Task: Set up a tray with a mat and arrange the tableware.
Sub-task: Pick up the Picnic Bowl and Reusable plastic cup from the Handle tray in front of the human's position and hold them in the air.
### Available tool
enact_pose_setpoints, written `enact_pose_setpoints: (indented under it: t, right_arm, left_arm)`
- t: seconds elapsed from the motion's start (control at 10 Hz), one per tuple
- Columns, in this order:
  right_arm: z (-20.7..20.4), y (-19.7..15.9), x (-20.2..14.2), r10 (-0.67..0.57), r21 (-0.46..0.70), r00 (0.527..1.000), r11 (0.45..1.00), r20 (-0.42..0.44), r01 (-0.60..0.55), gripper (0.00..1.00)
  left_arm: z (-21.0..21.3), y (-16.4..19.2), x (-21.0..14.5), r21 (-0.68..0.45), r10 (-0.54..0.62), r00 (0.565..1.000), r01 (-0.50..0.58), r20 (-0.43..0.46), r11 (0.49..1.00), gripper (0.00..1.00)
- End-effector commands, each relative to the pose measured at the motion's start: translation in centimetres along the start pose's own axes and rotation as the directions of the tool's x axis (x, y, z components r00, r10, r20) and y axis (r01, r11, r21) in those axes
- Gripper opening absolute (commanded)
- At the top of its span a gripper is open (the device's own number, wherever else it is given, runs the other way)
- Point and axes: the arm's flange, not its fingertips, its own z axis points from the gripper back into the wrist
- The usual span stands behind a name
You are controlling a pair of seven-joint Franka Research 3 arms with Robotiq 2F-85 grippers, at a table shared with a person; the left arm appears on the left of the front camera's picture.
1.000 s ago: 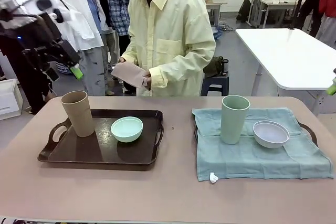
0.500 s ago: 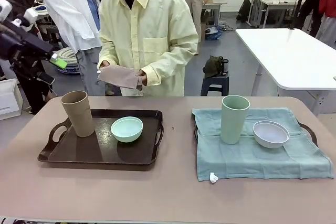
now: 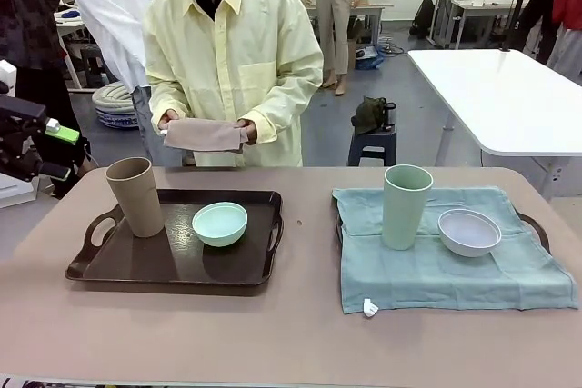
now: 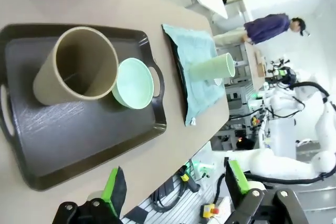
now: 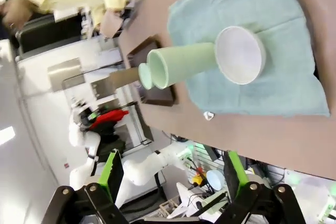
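Observation:
A tan-brown cup (image 3: 135, 195) and a mint green bowl (image 3: 219, 223) stand on a bare dark tray (image 3: 118, 265) at the left. On the right, a pale green cup (image 3: 406, 206) and a greyish white bowl (image 3: 468, 231) rest on a teal mat (image 3: 436, 274) laid over a second tray (image 3: 538, 227). My left gripper (image 3: 62, 138) hangs off the table's left edge, well away from the tan cup (image 4: 79, 66); it (image 4: 176, 187) is open and holds nothing. My right gripper (image 5: 170, 174) is open too, far above the pale green cup (image 5: 181, 65) and white bowl (image 5: 240, 55).
A person in a pale yellow shirt stands at the far side behind the left tray, holding a folded tan cloth (image 3: 205, 134) in both hands above the table edge. A white table (image 3: 509, 97) stands at the back right. Bare tabletop lies between the trays and along the front.
My left arm has drawn back down and to the left, off the table's corner. The person has stepped to the left and holds the tan cloth out flatter in both hands.

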Motion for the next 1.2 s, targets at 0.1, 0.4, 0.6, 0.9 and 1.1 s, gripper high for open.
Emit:
enact_pose_setpoints:
  t: [0.1, 0.4, 0.6, 0.9, 1.1]
  right_arm:
    - [2.1, -2.2, -3.0, 0.124, 0.089, 0.992, 0.989, -0.022, -0.122, 1.00]
    - [1.9, -4.3, -3.6, 0.037, 0.049, 0.996, 0.998, -0.085, -0.033, 1.00]
    - [1.5, -4.6, -3.7, 0.049, 0.047, 0.994, 0.998, -0.098, -0.044, 1.00]
    - [1.5, -4.6, -3.4, 0.035, 0.051, 0.995, 0.998, -0.089, -0.030, 1.00]
    - [1.5, -4.6, -3.4, 0.035, 0.051, 0.995, 0.998, -0.089, -0.030, 1.00]
  left_arm:
    - [0.1, -1.4, -0.5, -0.013, 0.095, 0.994, -0.094, 0.049, 0.995, 1.00]
    - [0.9, -3.3, -0.9, -0.009, 0.096, 0.993, -0.096, 0.066, 0.995, 1.00]
    - [0.5, -4.0, -1.5, -0.015, 0.126, 0.988, -0.126, 0.085, 0.992, 1.00]
    - [0.9, -4.1, -0.9, 0.005, 0.099, 0.993, -0.099, 0.061, 0.995, 1.00]
    - [0.9, -4.1, -0.9, 0.005, 0.099, 0.993, -0.099, 0.061, 0.995, 1.00]
